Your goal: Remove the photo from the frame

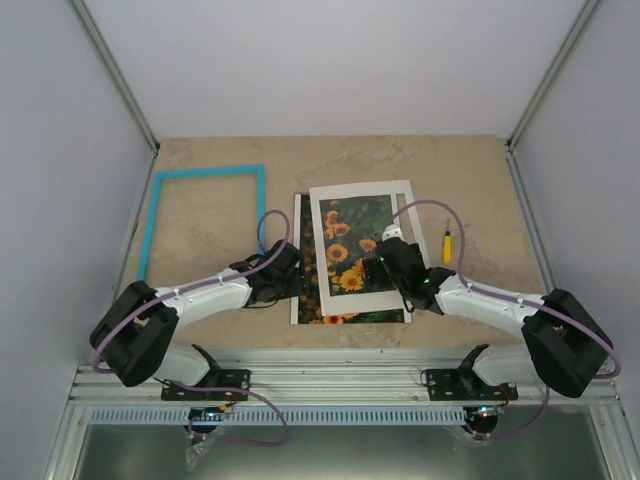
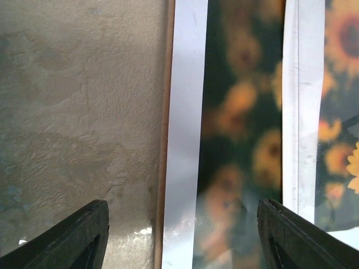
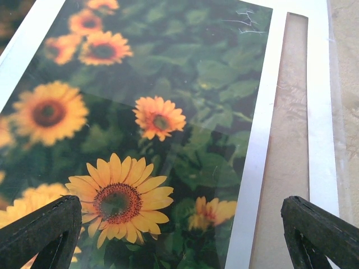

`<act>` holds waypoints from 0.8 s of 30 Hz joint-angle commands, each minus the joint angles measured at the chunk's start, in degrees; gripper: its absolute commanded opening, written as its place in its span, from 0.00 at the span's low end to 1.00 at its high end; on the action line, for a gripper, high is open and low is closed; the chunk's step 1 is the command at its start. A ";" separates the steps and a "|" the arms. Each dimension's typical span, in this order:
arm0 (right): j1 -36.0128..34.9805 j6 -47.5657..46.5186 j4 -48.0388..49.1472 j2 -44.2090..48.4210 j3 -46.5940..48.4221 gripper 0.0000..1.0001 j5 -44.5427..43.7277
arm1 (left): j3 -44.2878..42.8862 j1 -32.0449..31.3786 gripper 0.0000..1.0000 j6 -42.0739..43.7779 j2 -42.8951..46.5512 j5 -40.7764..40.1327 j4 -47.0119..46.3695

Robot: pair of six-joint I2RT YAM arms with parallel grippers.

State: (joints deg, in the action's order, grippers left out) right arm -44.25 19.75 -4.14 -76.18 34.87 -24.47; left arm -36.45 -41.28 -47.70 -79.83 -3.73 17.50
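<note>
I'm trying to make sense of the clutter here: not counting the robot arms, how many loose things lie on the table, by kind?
Blue frame: 1
Sunflower photo: 1
White mat: 1
Small yellow tool: 1
Clear plastic sheet: 1
Total: 5
Brown edge beside the photo: perhaps a board, not counted.

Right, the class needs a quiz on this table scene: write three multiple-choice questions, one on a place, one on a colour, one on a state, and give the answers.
1. Where does the turquoise frame lie?
A) left of the photo, apart from it
B) around the photo
C) on top of the photo

2. What colour is the small object right of the white mat?
A) red
B) yellow
C) green

3. How do the right arm's jaws stand?
A) shut on the frame
B) shut on the mat
C) open above the photo

Answers:
1 A, bare table separates the empty frame from the photo.
2 B, the top view shows it yellow.
3 C, the right wrist view shows them wide apart, gripping nothing.
</note>
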 commanded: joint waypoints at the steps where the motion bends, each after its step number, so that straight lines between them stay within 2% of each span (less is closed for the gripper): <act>1: 0.21 1.14 1.70 0.54 -0.34 0.98 -1.61 | -2.23 -1.59 0.75 -0.33 -0.73 -3.84 3.79; 8: 0.22 1.25 1.62 0.11 -0.16 0.98 -1.61 | -4.57 -4.56 0.78 -0.55 -5.10 -6.74 5.96; 14: 0.22 1.17 1.60 -0.35 -0.03 0.98 -1.54 | -6.42 -6.90 0.76 -1.66 -6.34 -8.07 7.49; 20: 0.22 1.18 1.51 -0.20 0.02 0.98 -1.39 | -5.00 -7.39 0.69 -2.80 -5.23 -4.81 5.34; 24: 0.22 1.22 1.47 -0.32 0.02 0.98 -1.30 | -5.08 -7.67 0.63 -3.19 -4.57 -5.49 5.56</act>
State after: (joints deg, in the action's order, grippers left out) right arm -44.25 20.16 -3.79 -76.36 34.87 -24.47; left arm -41.63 -48.38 -49.91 -85.97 -9.10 23.20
